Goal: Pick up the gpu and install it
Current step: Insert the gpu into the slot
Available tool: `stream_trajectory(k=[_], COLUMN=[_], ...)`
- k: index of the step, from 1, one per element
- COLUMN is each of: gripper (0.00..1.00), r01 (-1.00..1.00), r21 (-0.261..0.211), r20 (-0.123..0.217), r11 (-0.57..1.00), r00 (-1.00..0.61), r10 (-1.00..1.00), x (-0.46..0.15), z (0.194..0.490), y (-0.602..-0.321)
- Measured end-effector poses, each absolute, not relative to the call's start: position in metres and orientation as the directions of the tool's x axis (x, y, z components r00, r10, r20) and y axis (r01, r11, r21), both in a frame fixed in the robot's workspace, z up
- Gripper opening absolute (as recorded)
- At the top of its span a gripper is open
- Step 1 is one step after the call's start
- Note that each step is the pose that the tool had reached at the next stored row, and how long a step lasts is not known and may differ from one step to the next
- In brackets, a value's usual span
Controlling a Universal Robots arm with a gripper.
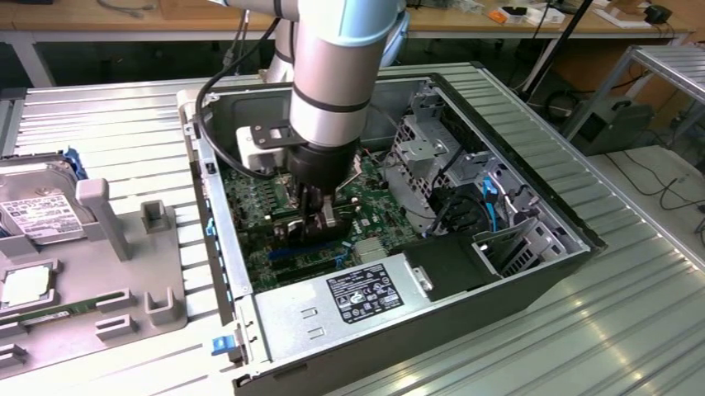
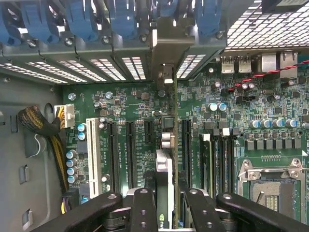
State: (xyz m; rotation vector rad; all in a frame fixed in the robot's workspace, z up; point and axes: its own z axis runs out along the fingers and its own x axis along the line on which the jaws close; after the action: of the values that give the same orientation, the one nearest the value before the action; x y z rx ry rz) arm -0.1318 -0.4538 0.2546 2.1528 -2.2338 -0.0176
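Motherboard slots (image 2: 120,150) beside pincer-held (image 2: 164,203) gpu (image 2: 164,169)

a lab: robot arm (image 1: 330,74), metal worktable (image 1: 639,280), cluttered benches (image 1: 551,16)

Light: bright, even, from overhead | glare: pale sheen on the ribbed metal table (image 1: 617,313) | shadow: case interior dim beneath the gripper (image 1: 314,216) — motherboard (image 2: 135,104) clearly lit | focus: nearest finger links soft — edges slightly bowed

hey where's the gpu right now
The gpu is clamped edge-on in the gripper, down inside the open computer case over the motherboard slots.
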Motion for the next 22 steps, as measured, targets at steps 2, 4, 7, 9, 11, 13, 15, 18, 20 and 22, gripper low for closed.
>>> stream_trajectory(k=[2, 4, 7, 9, 11, 13, 15, 18, 20, 22], gripper=[0.27, 0.27, 0.27, 0.27, 0.27, 0.27, 0.27, 0.27, 0.27, 0.27], r01=[-0.999, -0.999, -0.999, -0.999, -0.999, -0.999, -0.999, -0.999, -0.999, -0.999], r21=[0.036, 0.035, 0.035, 0.035, 0.036, 0.036, 0.035, 0.031, 0.031, 0.031], r20=[0.021, 0.020, 0.020, 0.020, 0.021, 0.021, 0.021, 0.019, 0.021, 0.021], r11=[0.037, 0.037, 0.037, 0.037, 0.037, 0.037, 0.037, 0.037, 0.037, 0.037], r00=[-0.037, -0.037, -0.037, -0.037, -0.037, -0.037, -0.037, -0.037, -0.037, -0.037], r10=[-0.999, -0.999, -0.999, -0.999, -0.999, -0.999, -0.999, -0.999, -0.999, -0.999], x=[-0.1321, -0.1323, -0.1324, -0.1324, -0.1325, -0.1325, -0.1325, -0.1325, -0.1326, -0.1326], z=[0.2535, 0.2523, 0.2522, 0.2533, 0.2541, 0.2541, 0.2536, 0.2500, 0.2509, 0.2507], y=[-0.4538, -0.4538, -0.4535, -0.4533, -0.4528, -0.4520, -0.4518, -0.4517, -0.4518, -0.4519])
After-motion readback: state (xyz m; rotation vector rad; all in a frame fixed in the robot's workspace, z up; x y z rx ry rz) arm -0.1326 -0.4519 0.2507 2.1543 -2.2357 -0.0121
